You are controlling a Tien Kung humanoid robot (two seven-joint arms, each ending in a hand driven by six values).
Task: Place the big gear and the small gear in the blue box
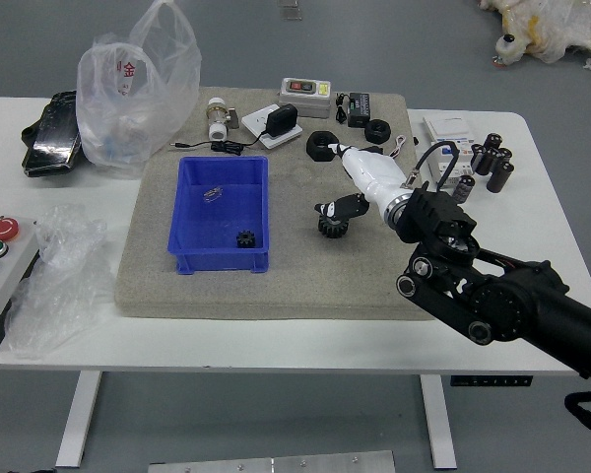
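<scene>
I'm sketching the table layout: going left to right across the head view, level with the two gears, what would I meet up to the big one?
Grey control box with coloured buttons, crumpled clear plastic bag, blue rectangular box holding the small black gear, big black gear.
</scene>
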